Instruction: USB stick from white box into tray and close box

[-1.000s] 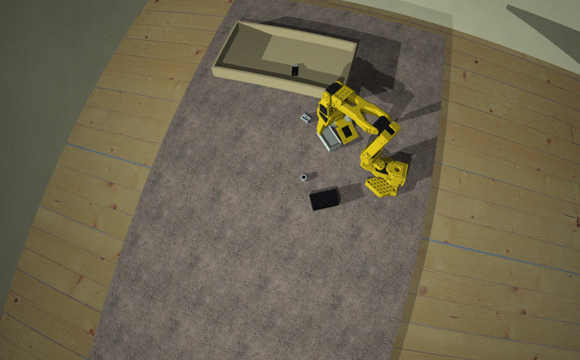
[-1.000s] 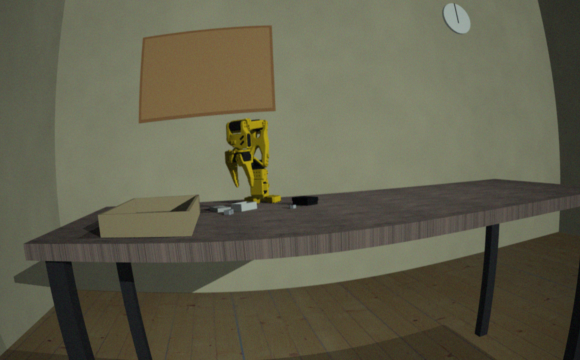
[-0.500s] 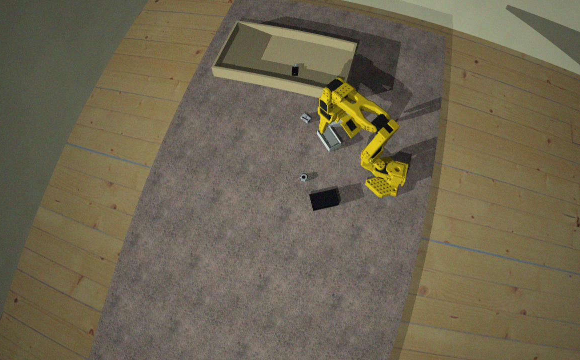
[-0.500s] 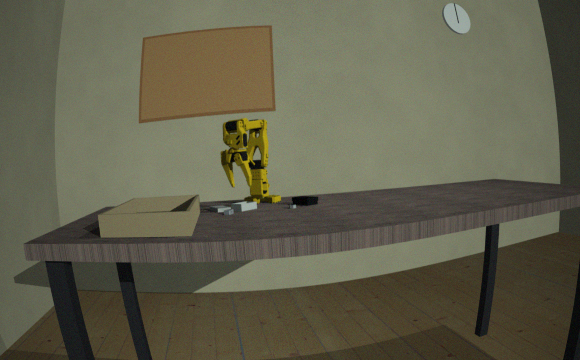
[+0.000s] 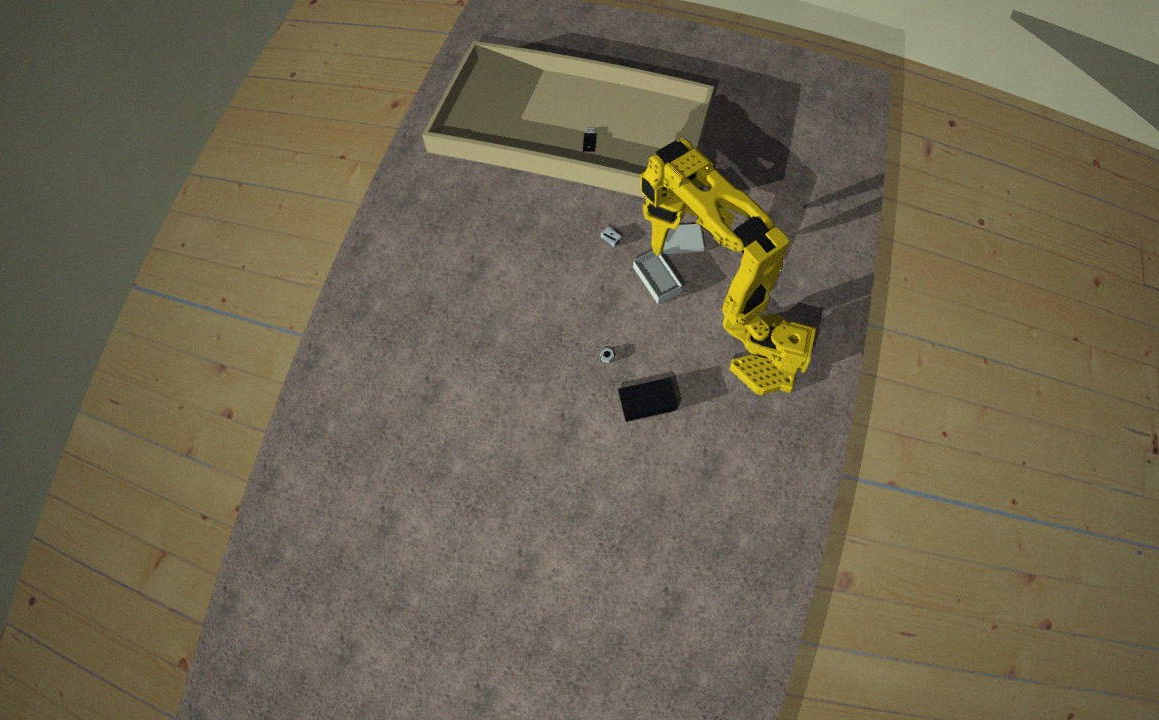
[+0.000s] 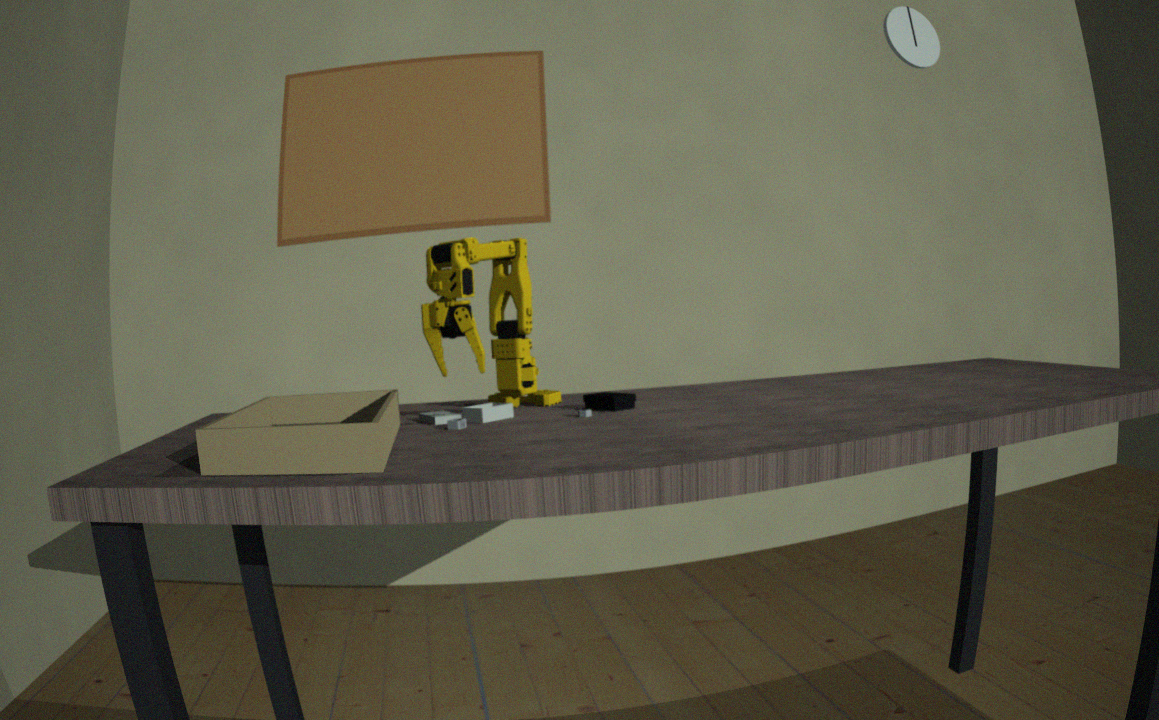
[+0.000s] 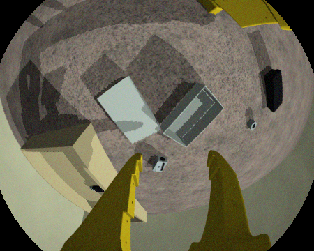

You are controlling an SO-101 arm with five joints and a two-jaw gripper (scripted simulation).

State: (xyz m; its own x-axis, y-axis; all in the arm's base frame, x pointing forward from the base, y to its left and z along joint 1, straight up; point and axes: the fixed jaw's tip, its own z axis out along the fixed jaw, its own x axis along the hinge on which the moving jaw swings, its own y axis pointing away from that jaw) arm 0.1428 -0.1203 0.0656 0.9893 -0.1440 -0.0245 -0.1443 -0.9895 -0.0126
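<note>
The black USB stick (image 5: 589,139) (image 7: 98,188) lies inside the tan tray (image 5: 511,154) (image 6: 297,447) (image 7: 64,158), near its front wall. The white box's base (image 5: 657,275) (image 6: 489,411) (image 7: 195,116) stands open on the table, and its inside looks empty. Its lid (image 5: 683,238) (image 6: 438,417) (image 7: 126,109) lies flat beside it, on the tray side. My gripper (image 5: 658,253) (image 6: 461,368) (image 7: 176,158) hangs well above the table, over the spot between lid and base. Its fingers are apart with nothing between them.
A small grey piece (image 5: 611,235) (image 6: 456,425) (image 7: 158,163) lies on the table left of the lid. A metal nut (image 5: 606,355) (image 7: 253,125) and a closed black box (image 5: 647,398) (image 6: 609,401) (image 7: 273,88) lie near the arm's base (image 5: 771,362).
</note>
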